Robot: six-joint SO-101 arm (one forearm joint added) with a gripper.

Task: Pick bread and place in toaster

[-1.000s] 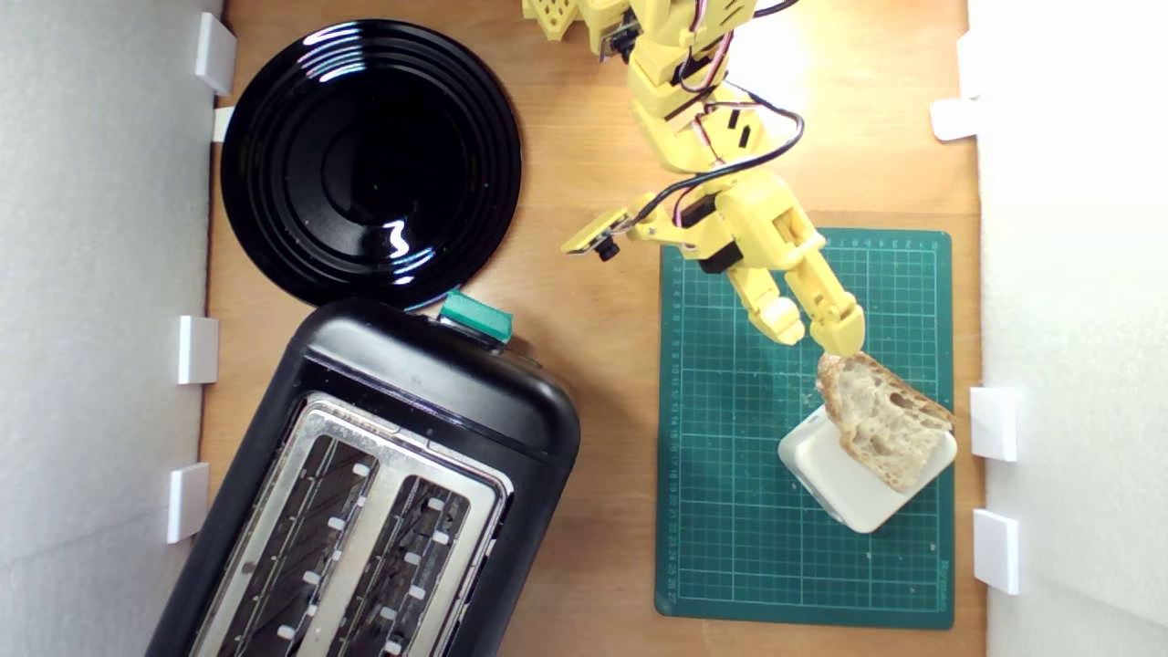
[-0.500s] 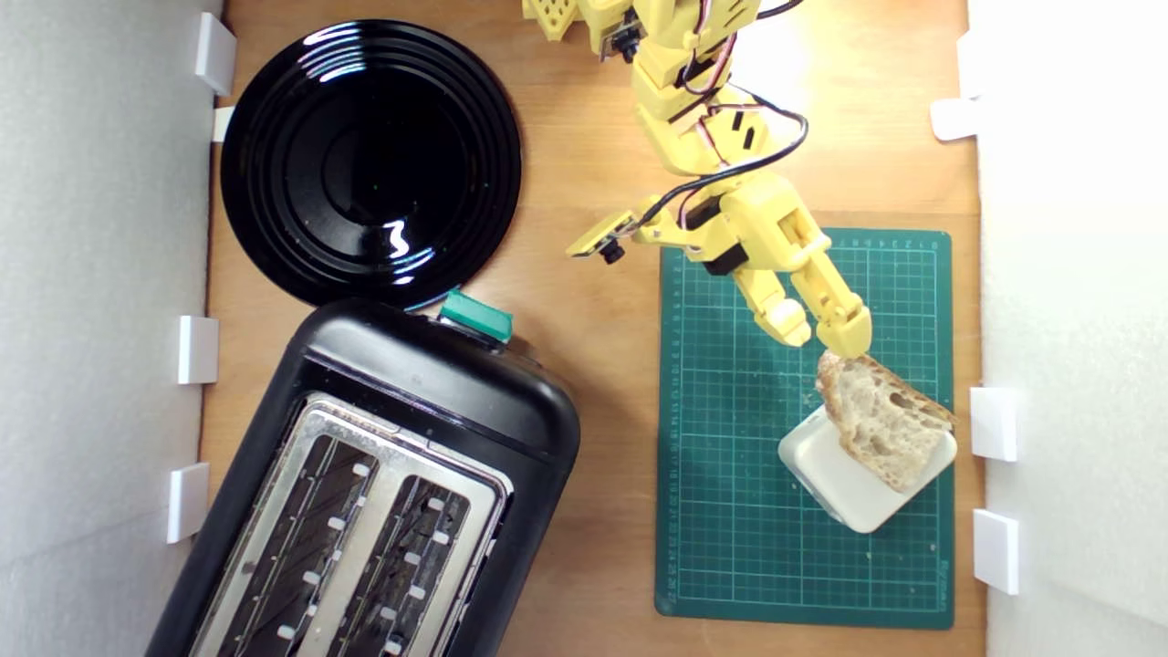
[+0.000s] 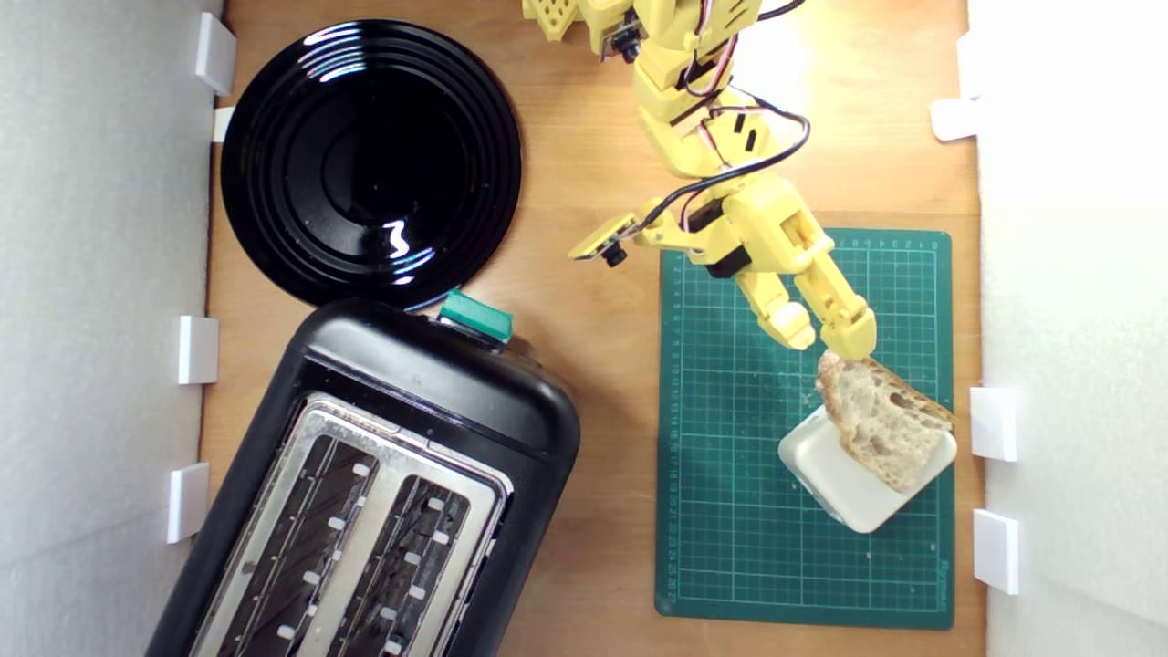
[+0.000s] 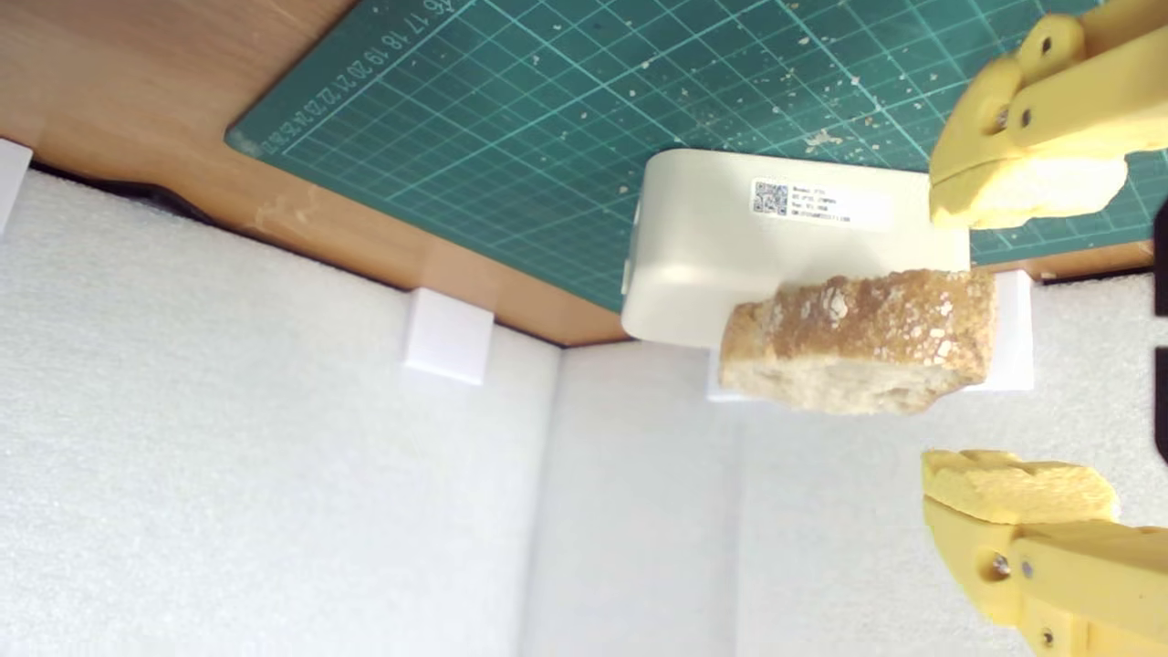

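Centrally, the yellow gripper stands spread, its two fingers apart and holding nothing; the bread lies just ahead of the fingertips, level with the gap but not yet between them. In the exterior view the gripper has one fingertip at the bread's near crust corner; whether it touches cannot be told. The slice lies flat on a cream-white block, one end overhanging, atop the green cutting mat. Judged by its open, holey crumb, the bread should be light, soft and crushable, with a firmer, rough crust unlikely to slip; closing across the crusted edge facing the gripper looks soundest, since the overhanging end leaves room beneath. Well away from the gripper sit the toaster and a black plate. Hidden: the slice's underside and the toaster's far end, cut off by the frame.
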